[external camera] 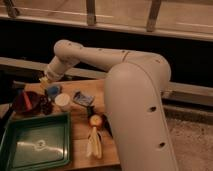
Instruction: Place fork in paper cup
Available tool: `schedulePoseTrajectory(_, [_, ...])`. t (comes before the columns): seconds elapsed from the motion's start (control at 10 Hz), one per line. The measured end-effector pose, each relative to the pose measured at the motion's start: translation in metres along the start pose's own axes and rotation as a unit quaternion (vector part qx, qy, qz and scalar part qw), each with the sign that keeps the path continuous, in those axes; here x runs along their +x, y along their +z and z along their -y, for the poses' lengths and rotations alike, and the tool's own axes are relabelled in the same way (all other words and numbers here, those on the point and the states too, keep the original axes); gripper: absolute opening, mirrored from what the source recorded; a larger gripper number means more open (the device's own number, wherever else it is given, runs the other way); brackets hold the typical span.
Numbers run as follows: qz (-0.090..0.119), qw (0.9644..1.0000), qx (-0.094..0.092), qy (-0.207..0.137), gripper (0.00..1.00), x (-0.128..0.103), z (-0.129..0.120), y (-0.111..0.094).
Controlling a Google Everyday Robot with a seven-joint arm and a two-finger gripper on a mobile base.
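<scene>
The paper cup (63,101) is a short white cup standing on the wooden table (80,150), right of the blue cup-like item (52,90). My gripper (44,79) hangs at the end of the white arm, above and to the left of the paper cup, just above the blue item. I cannot make out the fork; it may be at the gripper, but that does not show.
A reddish-brown bowl (26,102) sits at the left. A green tray (35,144) lies at the front left. A blue packet (82,98), a black-handled knife (90,111), an apple (95,120) and a banana (94,143) lie right of the cup. My white body (137,115) fills the right.
</scene>
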Motion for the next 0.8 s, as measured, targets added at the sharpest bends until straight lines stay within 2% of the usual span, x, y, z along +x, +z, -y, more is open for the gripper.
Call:
schedulePoseTrajectory(0.3, [0.003, 0.9997, 0.025, 0.009, 0.0, 0.004, 0.03, -0.016])
schedulePoseTrajectory(0.6, [0.005, 0.9989, 0.04, 0.025, 0.0, 0.016, 0.046, -0.028])
schedulePoseTrajectory(0.8, [-0.001, 0.9986, 0.042, 0.033, 0.0, 0.027, 0.048, -0.025])
